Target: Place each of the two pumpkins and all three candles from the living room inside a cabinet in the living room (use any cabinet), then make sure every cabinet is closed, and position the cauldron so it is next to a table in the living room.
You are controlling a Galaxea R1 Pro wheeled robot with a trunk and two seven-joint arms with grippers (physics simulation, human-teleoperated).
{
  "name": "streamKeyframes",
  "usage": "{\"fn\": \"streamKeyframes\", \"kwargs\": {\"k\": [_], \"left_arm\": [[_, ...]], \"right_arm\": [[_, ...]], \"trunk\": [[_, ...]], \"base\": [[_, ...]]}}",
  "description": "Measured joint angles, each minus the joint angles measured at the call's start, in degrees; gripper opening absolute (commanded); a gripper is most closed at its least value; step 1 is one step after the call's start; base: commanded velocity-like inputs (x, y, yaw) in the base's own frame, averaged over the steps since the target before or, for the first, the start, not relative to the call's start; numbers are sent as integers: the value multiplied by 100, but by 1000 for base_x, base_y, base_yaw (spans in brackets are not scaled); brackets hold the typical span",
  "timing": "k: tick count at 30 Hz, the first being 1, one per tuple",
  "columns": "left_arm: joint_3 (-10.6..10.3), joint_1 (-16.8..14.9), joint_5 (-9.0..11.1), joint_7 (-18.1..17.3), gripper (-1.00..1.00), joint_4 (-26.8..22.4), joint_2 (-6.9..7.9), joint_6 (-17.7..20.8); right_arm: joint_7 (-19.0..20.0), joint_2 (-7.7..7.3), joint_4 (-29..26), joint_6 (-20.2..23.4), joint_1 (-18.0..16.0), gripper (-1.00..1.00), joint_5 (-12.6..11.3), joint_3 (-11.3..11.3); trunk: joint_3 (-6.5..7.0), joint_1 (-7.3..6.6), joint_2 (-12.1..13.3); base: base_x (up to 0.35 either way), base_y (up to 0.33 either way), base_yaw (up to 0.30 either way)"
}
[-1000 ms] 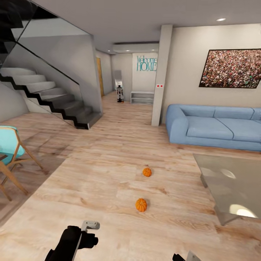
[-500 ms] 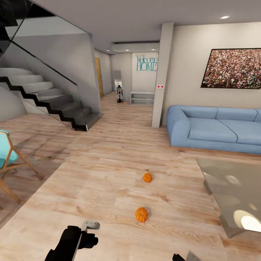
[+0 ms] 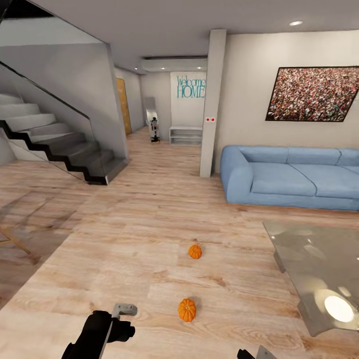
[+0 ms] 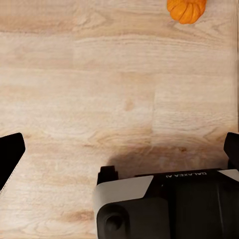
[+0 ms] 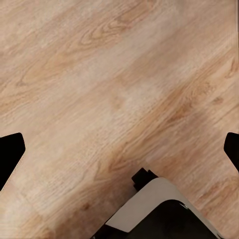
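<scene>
orange pumpkins [image 3: 187,309] [image 3: 195,251] on wood floor [image 3: 124,249]; left hand [image 4: 119,152] and right hand [image 5: 119,149] both released.

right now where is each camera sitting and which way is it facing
Head view: on the robot's head, facing forward and down over the wood floor toward two pumpkins, the table and sofa; left end effector at its bottom edge.
Left wrist view: on the left arm, facing down at the floor; black fingertips wide apart at the sides.
Right wrist view: on the right arm, facing down at bare floor; fingertips wide apart.
Shared: the nearer pumpkin in the head and left wrist views.
</scene>
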Motion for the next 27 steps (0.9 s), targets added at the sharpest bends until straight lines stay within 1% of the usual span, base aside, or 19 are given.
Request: {"fn": "streamKeyframes", "kwargs": {"k": [4, 16, 20, 27], "left_arm": [[0, 1, -1, 0, 100, 0, -2, 0], [0, 2, -1, -13, 100, -43, -1, 0], [4, 0, 0, -10, 100, -44, 2, 0], [1, 0, 0, -9, 100, -44, -1, -1]], "right_arm": [[0, 0, 0, 0, -2, 100, 2, 0], [0, 0, 0, 0, 1, 100, 0, 0], [0, 0, 0, 0, 1, 100, 3, 0], [0, 0, 0, 0, 1, 100, 8, 2]], "trunk": [[0, 0, 0], [0, 0, 0], [0, 0, 0], [0, 0, 0]], "base": [[94, -1, -274], [6, 0, -272], [0, 72, -85], [0, 44, -10]]}}
